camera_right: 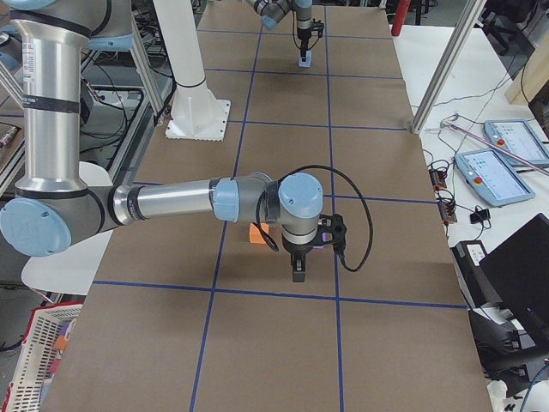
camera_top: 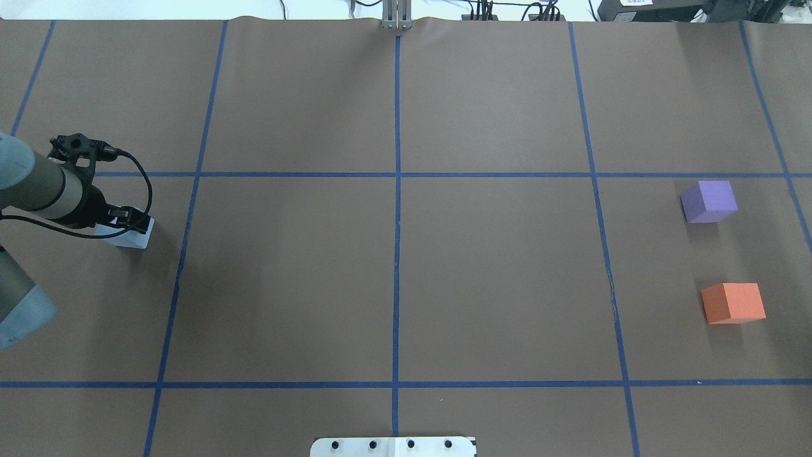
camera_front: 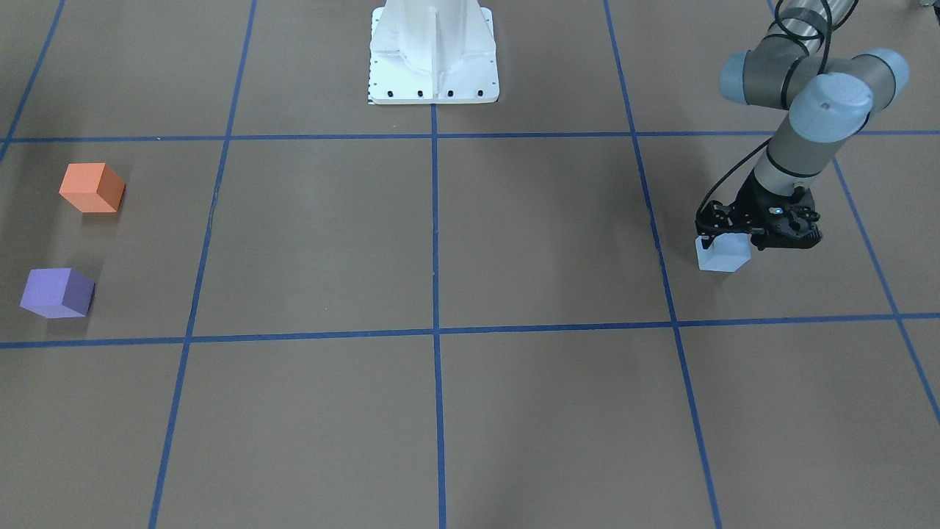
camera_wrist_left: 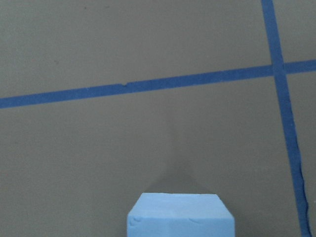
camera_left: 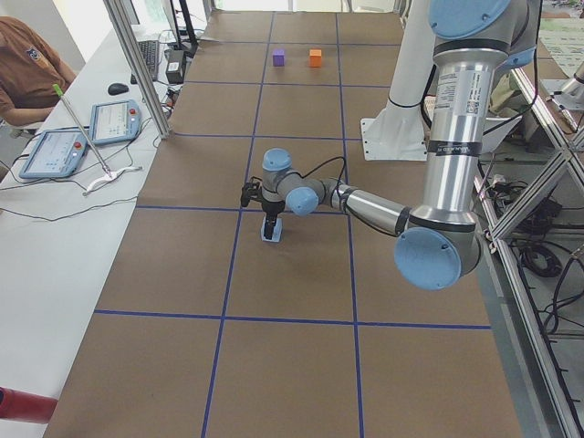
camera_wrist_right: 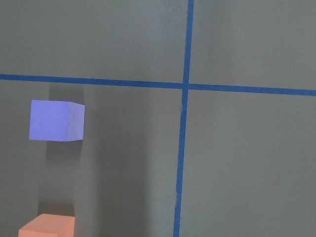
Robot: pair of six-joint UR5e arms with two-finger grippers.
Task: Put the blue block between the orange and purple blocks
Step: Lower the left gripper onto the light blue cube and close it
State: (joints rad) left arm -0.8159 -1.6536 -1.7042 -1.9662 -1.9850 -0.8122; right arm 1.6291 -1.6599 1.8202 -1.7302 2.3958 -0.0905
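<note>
Blue block [camera_front: 723,255], likely light, stiff foam, sits under left gripper [camera_front: 736,241], well apart from orange block [camera_front: 92,187] and purple block [camera_front: 57,292]. Take it by opposite flat faces. Overhead, I cannot tell whether the jaws clamp. From the right-side view I cannot tell right gripper's [camera_right: 298,273] jaws either.

Saw matt brown paper over the table [camera_top: 495,279], faintly creased, crossed by smooth blue tape [camera_top: 397,254]. Found the blue block [camera_front: 723,258], orange block [camera_front: 92,187] and purple block [camera_front: 57,292] matt, foam-like. Noted glossy white painted metal on the robot base [camera_front: 433,59], satin grey tubing and pale blue plastic caps on the left arm [camera_front: 833,103].
</note>
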